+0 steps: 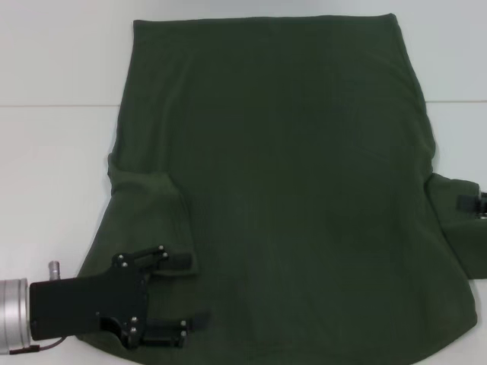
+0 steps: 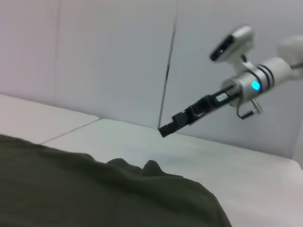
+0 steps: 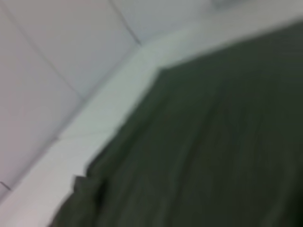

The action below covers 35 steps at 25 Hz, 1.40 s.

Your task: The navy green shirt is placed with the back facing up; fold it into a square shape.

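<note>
The navy green shirt (image 1: 289,190) lies spread across the white table (image 1: 53,152) with its plain back up. Its left sleeve (image 1: 148,205) is folded inward onto the body, and the right sleeve (image 1: 456,228) sticks out to the side. My left gripper (image 1: 190,290) is open at the near left, its two black fingers (image 1: 179,260) apart over the cloth beside the folded sleeve. My right gripper (image 1: 470,201) shows only at the right edge by the right sleeve. The left wrist view shows the right gripper (image 2: 173,125) raised above the table beyond the shirt (image 2: 94,194). The right wrist view shows the shirt (image 3: 213,142), blurred.
Bare white table surface (image 1: 46,213) surrounds the shirt on the left and far sides. A white wall (image 2: 109,56) stands behind the table.
</note>
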### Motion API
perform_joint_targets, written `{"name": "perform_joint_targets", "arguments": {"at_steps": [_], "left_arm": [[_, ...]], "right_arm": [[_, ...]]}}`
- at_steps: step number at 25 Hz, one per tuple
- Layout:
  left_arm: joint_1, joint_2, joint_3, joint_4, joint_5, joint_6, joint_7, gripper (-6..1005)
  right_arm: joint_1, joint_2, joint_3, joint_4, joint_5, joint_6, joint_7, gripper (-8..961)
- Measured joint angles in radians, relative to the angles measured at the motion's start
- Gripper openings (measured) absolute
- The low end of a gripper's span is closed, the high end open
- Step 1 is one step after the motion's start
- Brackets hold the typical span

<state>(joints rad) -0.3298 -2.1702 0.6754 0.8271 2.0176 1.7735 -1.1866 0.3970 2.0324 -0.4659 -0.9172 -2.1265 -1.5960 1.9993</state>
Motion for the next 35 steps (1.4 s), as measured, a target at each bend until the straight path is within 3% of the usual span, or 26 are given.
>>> {"name": "perform_joint_targets", "arguments": {"at_steps": [6, 9, 13, 20, 35], "left_arm": [[-0.003, 0.001, -0.007, -0.012, -0.009, 0.009, 0.039, 897], [-0.005, 0.001, -0.007, -0.018, -0.011, 0.012, 0.041, 897], [-0.006, 0.001, -0.008, -0.028, -0.015, 0.012, 0.044, 897], [-0.001, 0.000, -0.010, -0.029, -0.033, 0.012, 0.045, 897], [-0.002, 0.000, -0.015, -0.039, -0.034, 0.011, 0.048, 896]], "right_arm": [[0.100, -0.025, -0.002, -0.195, -0.355, -0.018, 0.400, 894], [0.149, -0.035, -0.001, -0.235, -0.498, -0.032, 0.475, 894], [0.205, -0.034, -0.006, -0.248, -0.636, -0.024, 0.510, 886], [0.241, -0.023, -0.061, -0.171, -0.676, 0.060, 0.515, 872], [0.310, -0.037, -0.067, 0.085, -0.676, 0.235, 0.483, 842]]}}
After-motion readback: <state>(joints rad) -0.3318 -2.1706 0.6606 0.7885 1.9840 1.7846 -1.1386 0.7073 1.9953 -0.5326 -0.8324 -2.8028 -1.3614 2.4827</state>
